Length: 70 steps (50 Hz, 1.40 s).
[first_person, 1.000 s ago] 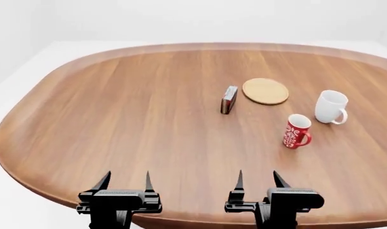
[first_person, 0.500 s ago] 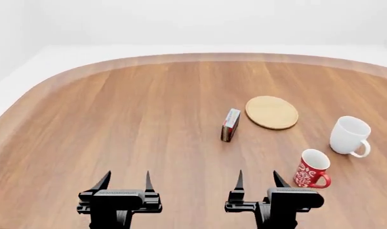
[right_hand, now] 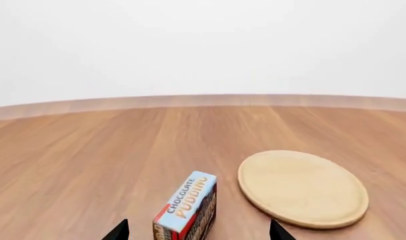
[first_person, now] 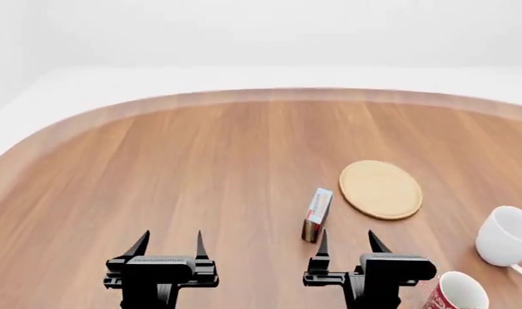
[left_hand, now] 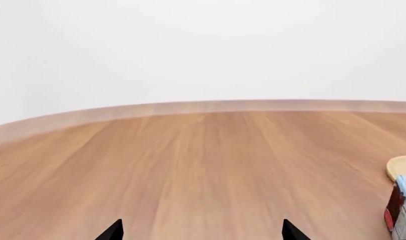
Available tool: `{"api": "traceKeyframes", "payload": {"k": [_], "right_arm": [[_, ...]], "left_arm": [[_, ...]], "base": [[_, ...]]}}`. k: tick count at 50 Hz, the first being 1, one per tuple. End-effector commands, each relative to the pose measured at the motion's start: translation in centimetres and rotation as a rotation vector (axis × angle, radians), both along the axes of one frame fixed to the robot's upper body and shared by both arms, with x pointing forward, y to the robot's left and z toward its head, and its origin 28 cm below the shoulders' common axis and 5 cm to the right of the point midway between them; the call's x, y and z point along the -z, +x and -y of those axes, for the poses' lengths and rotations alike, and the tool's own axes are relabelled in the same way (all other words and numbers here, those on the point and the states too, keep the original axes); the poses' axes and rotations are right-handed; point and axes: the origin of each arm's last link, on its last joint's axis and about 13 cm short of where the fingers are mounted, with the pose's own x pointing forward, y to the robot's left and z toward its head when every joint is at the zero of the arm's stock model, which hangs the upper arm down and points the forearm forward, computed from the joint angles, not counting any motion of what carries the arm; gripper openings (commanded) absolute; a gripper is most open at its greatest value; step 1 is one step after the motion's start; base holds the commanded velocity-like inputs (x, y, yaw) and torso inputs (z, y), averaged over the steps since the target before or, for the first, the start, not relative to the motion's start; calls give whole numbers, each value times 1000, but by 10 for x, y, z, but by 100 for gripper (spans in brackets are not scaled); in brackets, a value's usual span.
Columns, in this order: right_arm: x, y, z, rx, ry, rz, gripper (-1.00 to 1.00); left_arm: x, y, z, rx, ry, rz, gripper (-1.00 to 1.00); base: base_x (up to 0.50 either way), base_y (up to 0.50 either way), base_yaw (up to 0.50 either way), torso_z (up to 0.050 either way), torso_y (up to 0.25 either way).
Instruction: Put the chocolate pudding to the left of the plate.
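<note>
The chocolate pudding (first_person: 316,214) is a small red and brown carton standing on its edge on the wooden table (first_person: 183,180), just left of the plate (first_person: 381,189), a flat round tan disc. In the right wrist view the pudding (right_hand: 187,207) stands just ahead of my open fingertips, with the plate (right_hand: 302,187) beside it. My right gripper (first_person: 345,242) is open and empty, its left fingertip close in front of the carton. My left gripper (first_person: 170,243) is open and empty over bare table. The carton's edge (left_hand: 403,209) shows in the left wrist view.
A white mug (first_person: 507,237) stands at the right edge of the head view. A red patterned mug (first_person: 454,294) sits at the lower right, close to my right gripper. The table's far rim (first_person: 270,95) curves across the back.
The head view has advanced over the table: the pudding, plate and mugs have slid down and right toward my grippers. The carton now sits just ahead of my right gripper.
</note>
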Motion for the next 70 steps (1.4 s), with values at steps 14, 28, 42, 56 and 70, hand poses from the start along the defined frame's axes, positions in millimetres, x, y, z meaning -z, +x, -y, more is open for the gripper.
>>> {"api": "traceKeyframes", "payload": {"k": [14,28,42,56,70], "right_arm": [[-1,-1,0,3,2,5,100],[-19,0,-2,14,-2,-36,100],[-62,17,-10,24,-35,-166,100],[-90,51,-29,60,1,-351,100],[-100,83,-49,139,17,-523,100]], "left_arm": [[0,0,0,0,2,1,100],[0,-2,0,-8,17,12,100],[-12,-4,-6,-22,23,16,100],[-33,-12,-14,-41,15,53,100],[-44,-17,-19,-41,13,69,100]], "base": [[224,-8,0,0,1],[0,0,0,0,0],[0,0,0,0,0],[0,0,0,0,0],[0,0,0,0,0]]}}
